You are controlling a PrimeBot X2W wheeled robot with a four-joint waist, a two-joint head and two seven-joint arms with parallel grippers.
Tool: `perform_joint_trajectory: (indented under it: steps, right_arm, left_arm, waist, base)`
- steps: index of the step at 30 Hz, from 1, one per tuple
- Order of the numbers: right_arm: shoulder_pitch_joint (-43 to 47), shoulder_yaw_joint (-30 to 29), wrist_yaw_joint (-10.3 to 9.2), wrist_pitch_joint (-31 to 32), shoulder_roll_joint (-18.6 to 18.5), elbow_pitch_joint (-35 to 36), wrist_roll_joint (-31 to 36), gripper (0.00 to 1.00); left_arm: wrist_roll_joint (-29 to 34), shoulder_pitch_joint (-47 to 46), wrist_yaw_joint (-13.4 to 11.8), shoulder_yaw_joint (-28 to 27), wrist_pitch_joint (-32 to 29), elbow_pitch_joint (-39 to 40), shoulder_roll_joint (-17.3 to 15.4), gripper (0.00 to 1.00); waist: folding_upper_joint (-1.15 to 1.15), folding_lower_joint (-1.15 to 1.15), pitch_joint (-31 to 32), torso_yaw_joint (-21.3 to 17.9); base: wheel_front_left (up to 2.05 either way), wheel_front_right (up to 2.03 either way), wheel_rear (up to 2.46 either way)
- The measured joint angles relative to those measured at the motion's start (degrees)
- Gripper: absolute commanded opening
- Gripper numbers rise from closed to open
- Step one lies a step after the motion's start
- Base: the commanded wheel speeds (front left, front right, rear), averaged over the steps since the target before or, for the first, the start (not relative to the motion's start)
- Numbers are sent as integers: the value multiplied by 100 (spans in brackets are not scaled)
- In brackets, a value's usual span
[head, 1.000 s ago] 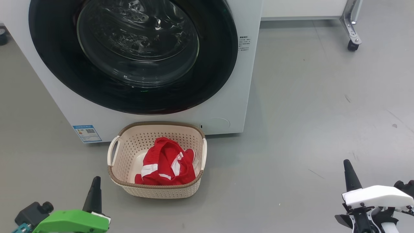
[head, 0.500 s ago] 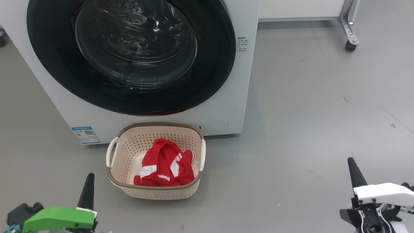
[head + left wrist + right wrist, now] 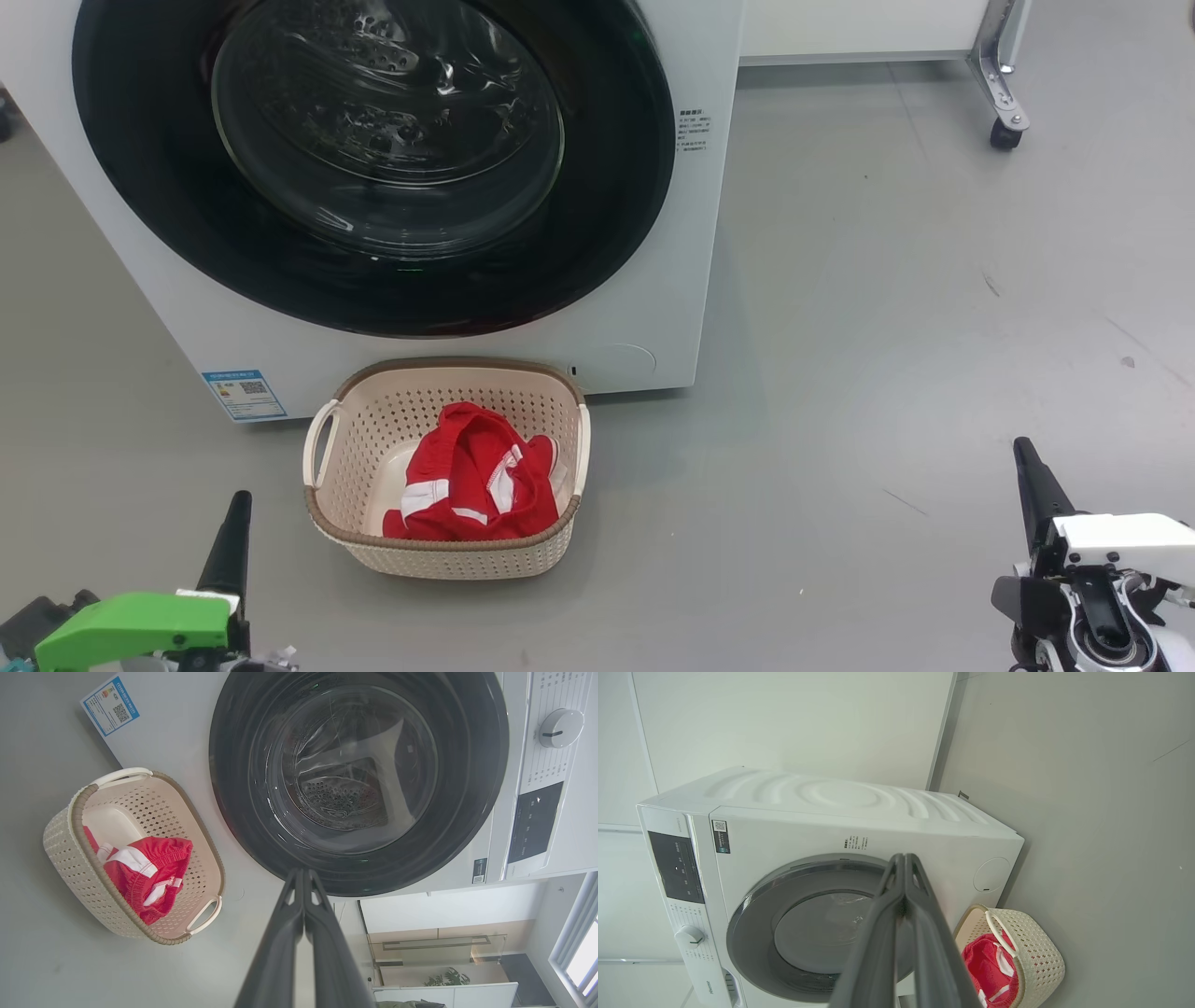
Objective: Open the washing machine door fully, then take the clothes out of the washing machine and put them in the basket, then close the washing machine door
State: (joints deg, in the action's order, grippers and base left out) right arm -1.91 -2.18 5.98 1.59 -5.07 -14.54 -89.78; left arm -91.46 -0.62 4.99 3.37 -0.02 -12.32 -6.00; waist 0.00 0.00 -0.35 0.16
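Machine (image 3: 658, 308) with door (image 3: 373, 159) sitting shut and flush. The basket (image 3: 448, 362) is standing just in front, holding the clothes (image 3: 476, 476). Left fingers (image 3: 280, 952) and right fingers (image 3: 873, 952) are pressing together, gripping nothing. The task is looking finished, so the arms should be keeping low and clear of the basket. The wrist views are adding the dial (image 3: 560, 728), which the head view is cropping off.

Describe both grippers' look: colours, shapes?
Left gripper: bright green housing, long dark jaws tapering to a point. Right gripper: white housing over black hardware with a round metal joint, same dark tapered jaws, small cut-outs near the tips.
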Motion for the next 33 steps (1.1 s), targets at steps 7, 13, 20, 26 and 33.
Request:
perform_joint_trajectory:
  steps: [7,13,20,26,33]
  right_arm:
    - [-59,-123,51,119,7,-53,-494,0]
    - [-115,-135,52,122,8,-68,-542,0]
    - [-115,-140,52,122,8,-77,-542,0]
    - [-115,-142,52,123,9,-88,-542,0]
    - [-116,-144,53,123,10,-99,-542,0]
  left_arm:
    - [-492,-95,93,-131,-94,-90,-13,0]
    - [-619,-116,134,-138,-94,-144,-13,0]
    - [-621,-121,137,-141,-94,-176,-13,0]
    - [-621,-124,138,-143,-100,-200,-13,0]
    - [-621,-137,143,-146,-100,-216,-13,0]
  waist:
    - [0,0,12,-19]
    - [0,0,13,-19]
    - [0,0,14,-18]
    - [0,0,15,-18]
    - [0,0,16,-18]
  base:
    - [0,0,0]
    - [0,0,0]
    - [0,0,0]
    - [0,0,0]
    - [0,0,0]
